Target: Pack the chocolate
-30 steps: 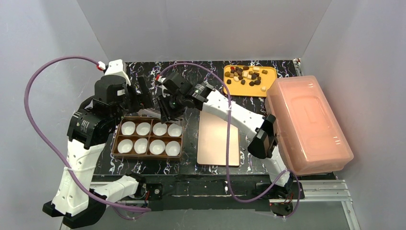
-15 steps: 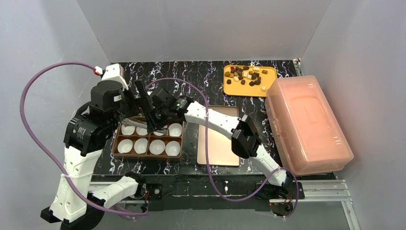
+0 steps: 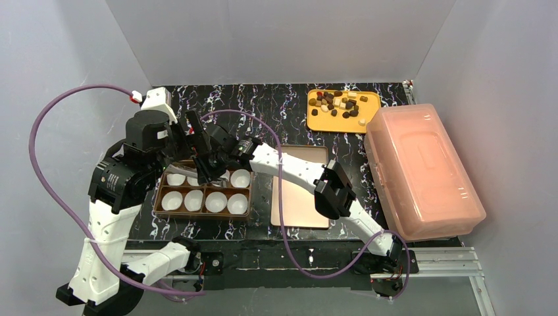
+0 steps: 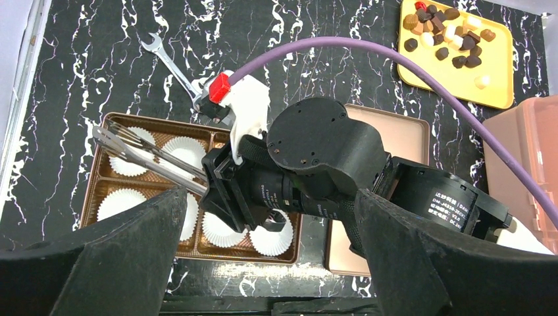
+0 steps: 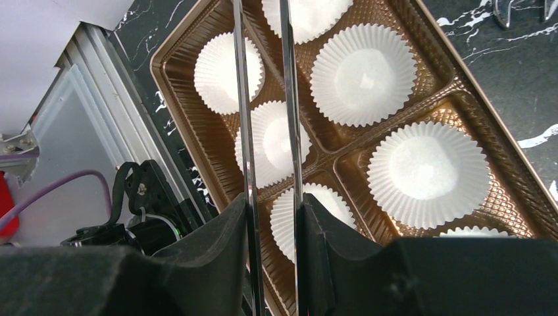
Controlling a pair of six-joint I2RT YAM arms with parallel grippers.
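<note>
The chocolate [image 3: 339,104] [image 4: 447,33] lies as several small dark, tan and cream chunks on a yellow tray [image 3: 322,123] at the back right. My right gripper [image 3: 209,168] [image 5: 273,210] hovers over the brown box [image 3: 160,197] [image 5: 460,85] of white paper cups. It is shut on metal tongs [image 5: 242,99] [image 4: 151,158], which reach over the back row of cups; no chocolate shows at their tips. My left gripper [image 3: 197,135] [image 4: 268,197] hangs open and empty above the right wrist.
A flat copper lid [image 3: 301,187] [image 4: 388,131] lies right of the box. A large pink plastic container [image 3: 421,171] fills the right side. A wrench [image 4: 164,56] lies on the marbled table behind the box. Purple cables loop over both arms.
My right arm has swung left and lowered, bringing the tongs over the box's cups. The left arm shifted slightly left early on and stays open.
</note>
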